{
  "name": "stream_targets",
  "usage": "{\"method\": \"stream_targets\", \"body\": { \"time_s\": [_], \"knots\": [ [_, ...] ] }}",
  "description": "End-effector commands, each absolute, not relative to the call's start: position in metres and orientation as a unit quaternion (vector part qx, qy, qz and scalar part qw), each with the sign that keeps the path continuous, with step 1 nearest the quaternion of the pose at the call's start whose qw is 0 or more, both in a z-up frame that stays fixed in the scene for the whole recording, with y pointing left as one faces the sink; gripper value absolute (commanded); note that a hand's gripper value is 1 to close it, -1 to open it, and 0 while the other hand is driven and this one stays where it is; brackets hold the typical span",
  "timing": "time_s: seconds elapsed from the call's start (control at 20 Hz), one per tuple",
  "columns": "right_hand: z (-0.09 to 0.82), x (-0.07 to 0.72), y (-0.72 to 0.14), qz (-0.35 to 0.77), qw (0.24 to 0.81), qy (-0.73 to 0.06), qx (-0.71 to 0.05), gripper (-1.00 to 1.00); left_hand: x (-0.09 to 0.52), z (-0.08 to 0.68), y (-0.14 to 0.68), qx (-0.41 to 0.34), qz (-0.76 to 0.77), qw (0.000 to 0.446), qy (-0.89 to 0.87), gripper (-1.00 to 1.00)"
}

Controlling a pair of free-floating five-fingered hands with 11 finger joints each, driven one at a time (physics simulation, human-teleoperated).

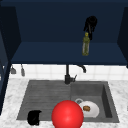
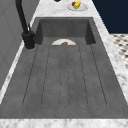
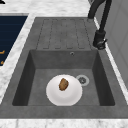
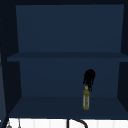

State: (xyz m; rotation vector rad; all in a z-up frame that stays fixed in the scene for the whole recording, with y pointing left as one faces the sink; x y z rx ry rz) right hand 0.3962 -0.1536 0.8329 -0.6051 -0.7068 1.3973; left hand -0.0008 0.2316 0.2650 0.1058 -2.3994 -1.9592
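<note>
Your right hand (image 1: 90,25) hangs just above the one olive bottle (image 1: 85,46) standing on the cabinet shelf (image 1: 50,53); the upper view shows both, but whether its fingers pinch the cap you cannot tell. The front view shows your left hand (image 1: 34,117), curled, left of a red ball (image 1: 67,115). One plate (image 3: 64,90) lies in the sink (image 3: 30,62), half hidden in the left side view.
</note>
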Motion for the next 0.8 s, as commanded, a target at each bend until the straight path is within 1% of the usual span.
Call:
{"method": "stream_targets", "body": {
  "time_s": [0.0,0.15,0.55,0.75],
  "knots": [
    [0.852,0.402,-0.159,0.62,0.657,-0.319,-0.286,-1.0,-0.001,0.265,0.232,0.034,-0.632,0.021,-0.774,0.0],
    [0.852,0.424,-0.16,0.628,0.662,-0.311,-0.266,-1.0,-0.001,0.265,0.232,0.034,-0.632,0.021,-0.774,0.0],
    [0.825,0.487,-0.161,0.631,0.66,-0.309,-0.265,-1.0,-0.001,0.265,0.232,0.034,-0.632,0.021,-0.774,0.0],
    [0.812,0.505,-0.161,0.635,0.663,-0.301,-0.258,-1.0,-0.001,0.265,0.232,0.034,-0.632,0.021,-0.774,0.0]
  ]
}}
